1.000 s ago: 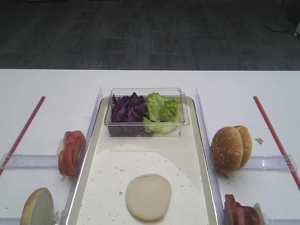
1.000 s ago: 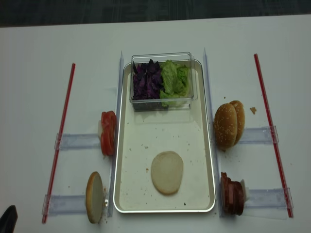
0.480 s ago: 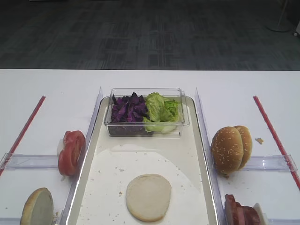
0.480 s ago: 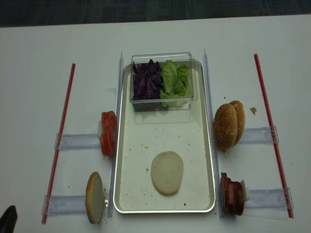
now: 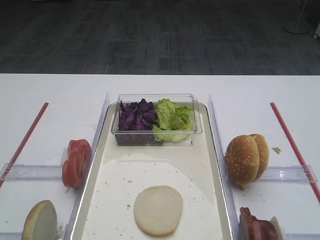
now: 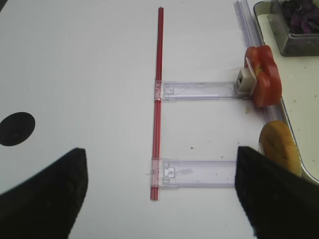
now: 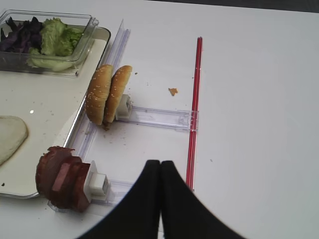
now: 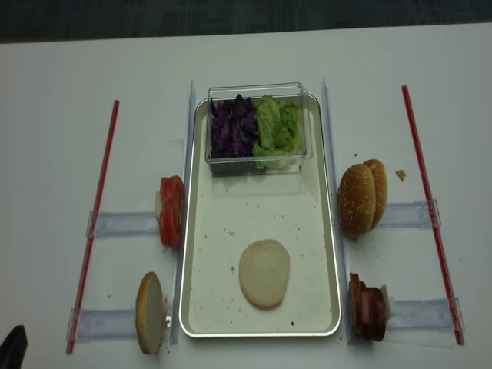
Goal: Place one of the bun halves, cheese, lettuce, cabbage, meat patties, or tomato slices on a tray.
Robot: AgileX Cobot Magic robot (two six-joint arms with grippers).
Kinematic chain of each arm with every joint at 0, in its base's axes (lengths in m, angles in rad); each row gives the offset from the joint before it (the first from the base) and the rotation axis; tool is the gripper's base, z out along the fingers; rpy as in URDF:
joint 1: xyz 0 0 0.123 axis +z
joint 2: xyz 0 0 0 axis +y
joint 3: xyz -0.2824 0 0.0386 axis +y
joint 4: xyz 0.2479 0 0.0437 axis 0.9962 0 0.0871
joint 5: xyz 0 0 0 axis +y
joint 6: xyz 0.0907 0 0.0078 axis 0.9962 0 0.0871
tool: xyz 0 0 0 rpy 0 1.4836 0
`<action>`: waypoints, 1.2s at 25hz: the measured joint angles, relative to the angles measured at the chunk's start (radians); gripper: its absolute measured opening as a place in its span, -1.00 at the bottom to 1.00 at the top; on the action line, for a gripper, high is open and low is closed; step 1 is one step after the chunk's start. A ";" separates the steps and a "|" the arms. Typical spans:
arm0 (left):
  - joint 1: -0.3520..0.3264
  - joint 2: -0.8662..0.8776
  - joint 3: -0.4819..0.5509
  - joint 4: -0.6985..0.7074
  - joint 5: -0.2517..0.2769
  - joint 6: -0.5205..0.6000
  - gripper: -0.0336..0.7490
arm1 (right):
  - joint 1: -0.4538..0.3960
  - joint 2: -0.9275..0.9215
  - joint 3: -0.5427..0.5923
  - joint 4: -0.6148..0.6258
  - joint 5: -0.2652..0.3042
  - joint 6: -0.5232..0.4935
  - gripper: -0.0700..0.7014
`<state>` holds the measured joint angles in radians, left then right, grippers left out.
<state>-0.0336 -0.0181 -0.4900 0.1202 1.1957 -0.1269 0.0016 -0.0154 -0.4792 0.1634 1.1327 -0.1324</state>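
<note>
The left gripper (image 6: 159, 199) hangs with its jaws spread wide and nothing between them, well above the bare table beside the red strip (image 6: 157, 99). The right gripper (image 7: 160, 172) is partly open and empty, above the table near the meat slices (image 7: 62, 177). A bun half (image 8: 264, 273) already lies cut face up on the tray (image 8: 200, 254), near its front end. I'd guess the next layer comes from the left: the tomato slices (image 6: 264, 74) stand on edge against their holder. Best to come down over the stack's end, pinch only one slice across its faces, and lift straight before swinging toward the bun.
</note>
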 joint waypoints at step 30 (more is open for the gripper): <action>0.000 0.000 0.000 0.000 -0.002 0.000 0.50 | 0.000 0.000 0.000 0.000 0.000 0.000 0.13</action>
<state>-0.0336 -0.0181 -0.4900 0.1202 1.1942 -0.1269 0.0016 -0.0154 -0.4792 0.1634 1.1327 -0.1324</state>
